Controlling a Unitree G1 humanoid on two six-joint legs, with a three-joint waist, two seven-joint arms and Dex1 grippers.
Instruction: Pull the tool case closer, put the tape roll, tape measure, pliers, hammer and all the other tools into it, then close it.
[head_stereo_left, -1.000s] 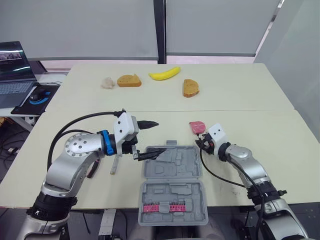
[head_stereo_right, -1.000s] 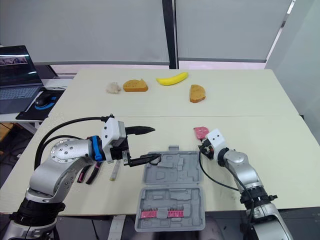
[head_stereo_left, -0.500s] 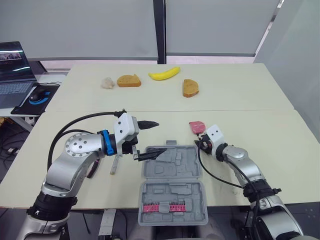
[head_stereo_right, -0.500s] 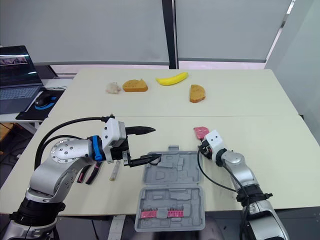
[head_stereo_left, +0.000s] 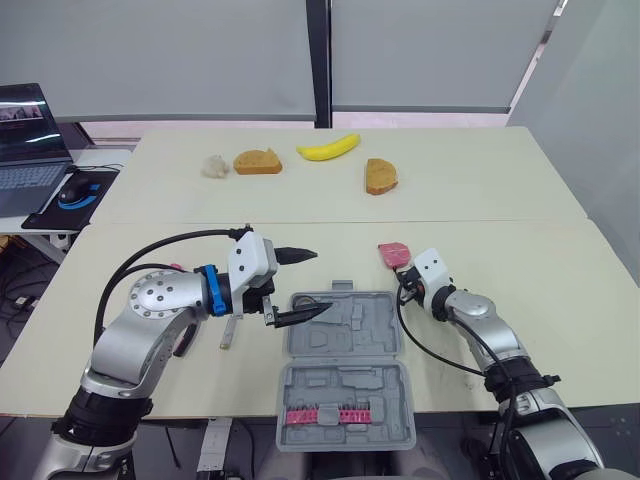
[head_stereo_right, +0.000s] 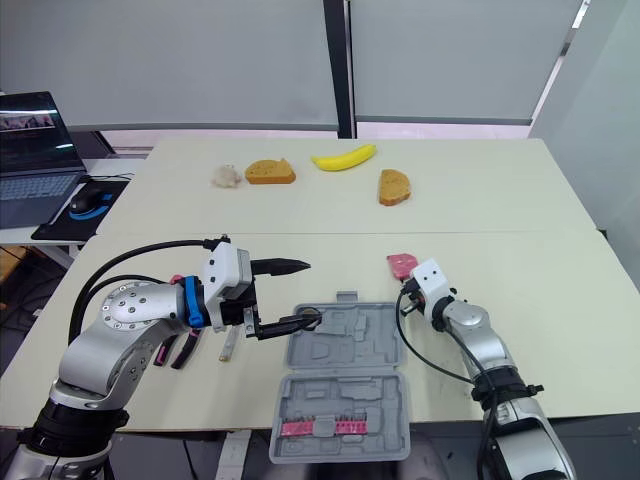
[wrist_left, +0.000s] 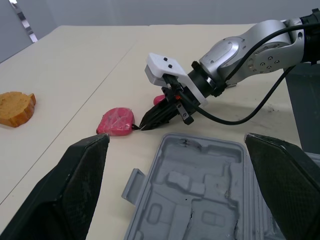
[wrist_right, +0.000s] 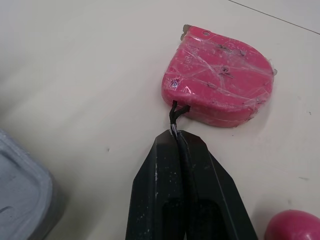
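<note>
Grey tool case (head_stereo_left: 345, 330) is seen beside the right gripper (wrist_right: 179, 137), which is pinched together on the black strap (wrist_right: 174, 112) of the pink tape measure (wrist_right: 220, 82). Left gripper (head_stereo_left: 320, 281) is held wide apart.

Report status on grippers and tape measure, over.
Left gripper open above tool case corner. Right gripper shut on tape measure strap; measure on table beside case. Path clear.

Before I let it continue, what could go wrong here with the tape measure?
The right gripper is shut on only the black strap of the tape measure, so it may slip out or swing when lifted. The left gripper hangs open over the tool case, where a swinging load could strike it.
</note>
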